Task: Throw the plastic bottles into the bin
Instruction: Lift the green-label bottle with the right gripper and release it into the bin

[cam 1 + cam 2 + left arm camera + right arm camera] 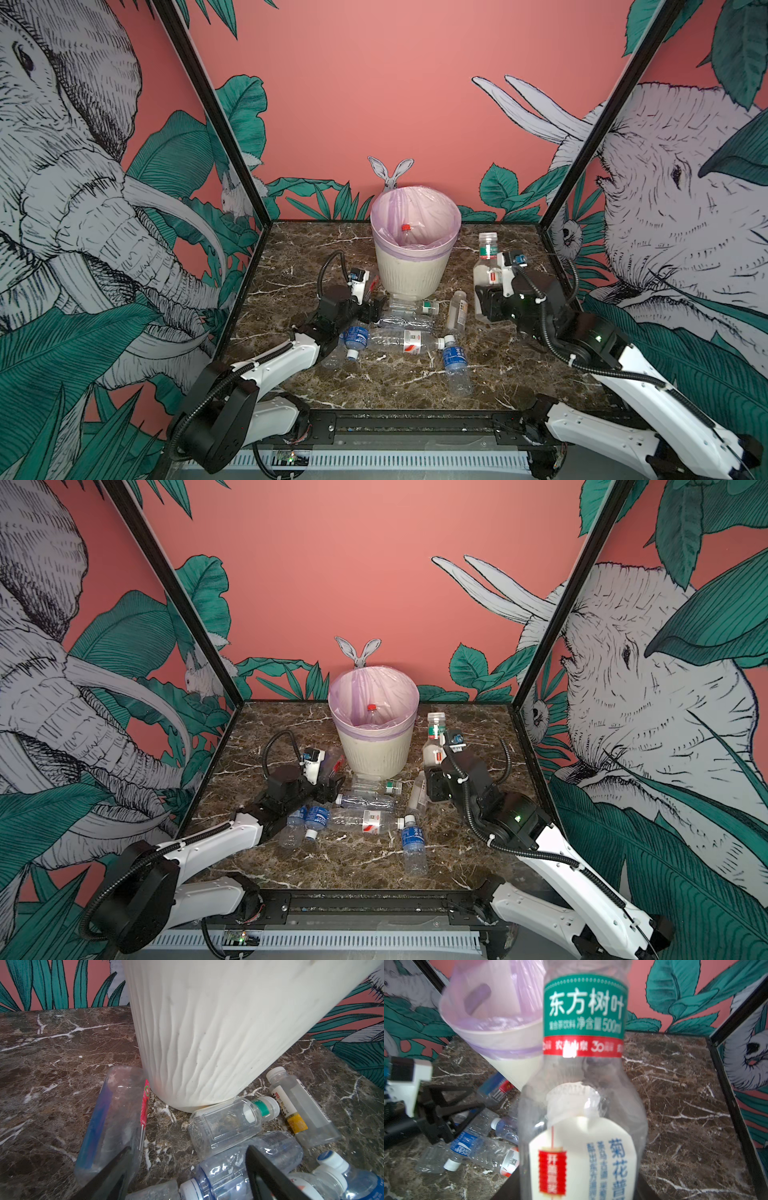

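Just beside the bin [411, 274], the right gripper [486, 297] is clamped on an upright green-banded tea bottle [487, 257]. I'd lift it clear of the rim, centre it over the opening, then let go. Left gripper [370, 305] sits open, low among loose bottles [405, 340] on the worktop [519, 374] at the bin's foot.

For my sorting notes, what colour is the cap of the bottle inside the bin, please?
The cap is red, clearest in a top view.
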Motion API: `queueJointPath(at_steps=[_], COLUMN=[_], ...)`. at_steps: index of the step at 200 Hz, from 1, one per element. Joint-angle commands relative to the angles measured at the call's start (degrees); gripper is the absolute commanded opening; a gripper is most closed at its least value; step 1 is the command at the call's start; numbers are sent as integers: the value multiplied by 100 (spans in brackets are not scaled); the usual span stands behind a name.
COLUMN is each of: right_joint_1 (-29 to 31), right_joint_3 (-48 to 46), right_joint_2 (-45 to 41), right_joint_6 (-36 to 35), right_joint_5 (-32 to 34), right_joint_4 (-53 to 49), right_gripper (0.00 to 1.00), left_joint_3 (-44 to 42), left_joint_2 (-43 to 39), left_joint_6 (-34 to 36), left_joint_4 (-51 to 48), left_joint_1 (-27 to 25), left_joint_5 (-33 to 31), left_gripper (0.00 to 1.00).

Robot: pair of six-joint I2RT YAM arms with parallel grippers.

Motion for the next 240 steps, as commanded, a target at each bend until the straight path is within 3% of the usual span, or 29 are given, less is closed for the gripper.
queueJointPath(at_steps=[1, 35, 55, 79, 90, 108, 123, 152, 240], right_joint_1=[31, -23, -398, -921, -975, -1013, -1077, -1079, -797], right_joint_3=[1181, 3571, 5105, 7320, 8667, 9963, 9377, 6362, 3069], right_joint_2=[486, 2063, 3315, 5127, 5983, 6718, 6442, 4769, 2641], right_joint_6=[-540, -1425, -1592, -1243, -1274, -1347, -1357, -1427, -1981], right_joint_5=[85, 97, -281, -1092, -1099, -751, -604, -805, -1470], right_joint_4=[286, 430, 417, 16, -472, -922, -617, 1102, 1028], right_gripper=[57, 56, 57, 75, 98, 99, 99, 99, 99], left_joint_3=[-74, -40, -65, -105, -103, -101, -122, -138, -167], left_joint_2=[1, 39, -4, -79, -80, -125, -196, -296, -244], left_joint_6=[13, -3, -28, -25, -17, 2, 1, -16, -58], left_joint_4=[188, 190, 191, 198, 183, 130, 93, 75, 157], left_joint_1=[22, 22, 22, 24, 30, 31, 37, 64, 134], left_joint_5=[-46, -16, -68, -102, -136, -185, -222, -253, -179], left_gripper=[86, 85, 85, 85, 85, 85, 85, 85, 85])
